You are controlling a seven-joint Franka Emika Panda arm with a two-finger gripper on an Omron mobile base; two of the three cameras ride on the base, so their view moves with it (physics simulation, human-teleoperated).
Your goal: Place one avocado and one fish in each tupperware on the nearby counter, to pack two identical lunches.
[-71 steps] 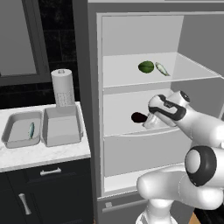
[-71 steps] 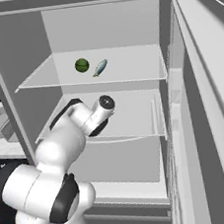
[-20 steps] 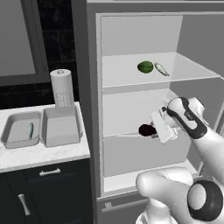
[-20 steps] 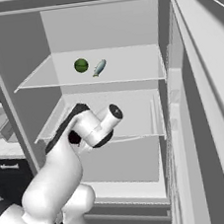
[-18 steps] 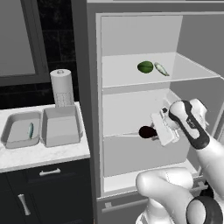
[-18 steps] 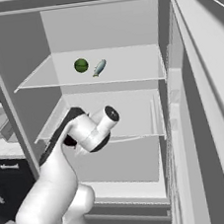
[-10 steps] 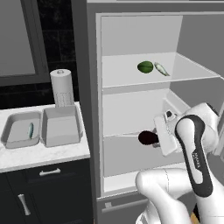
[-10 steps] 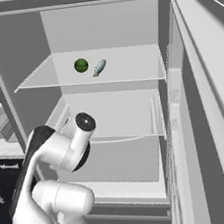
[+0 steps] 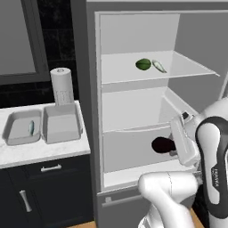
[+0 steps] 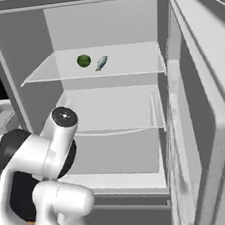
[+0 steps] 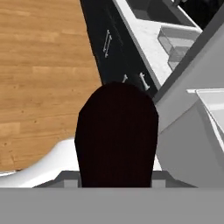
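- While the arm stands in front of the open fridge (image 9: 133,26), we find the gripper (image 9: 171,149) pinching a dark avocado (image 9: 163,145) at the level of the lower shelf; in the hand view that avocado (image 11: 116,133) sits between the jaws and leaves both fingertips visible.
- We note a second, green avocado (image 9: 143,64) and a pale fish (image 9: 159,66) lying just beside each other on the upper glass shelf (image 9: 120,73); the right base view shows the same pair, avocado (image 10: 83,61) left of fish (image 10: 101,63).
- On the counter (image 9: 40,151), two grey tupperware tubs stand touching: the left tub (image 9: 13,133) holds a small fish (image 9: 31,128), and the right tub (image 9: 62,133) looks bare as far as we can tell.
- A paper towel roll (image 9: 62,86) stands upright behind the right tub.
- In our judgement the avocado is light, firm and rounded, with skin liable to slip or roll; a hold across its widest part suits it, without hard squeezing.
- We judge the fish slender, soft and slick; it should be taken across mid-body, not at the tail.
- We assess the task as at an early stage: one fish is packed, and the held avocado has yet to be carried left to a tub.
- Risk noted: the rounded fruit may twist out of the grip on a wide swing towards the counter.
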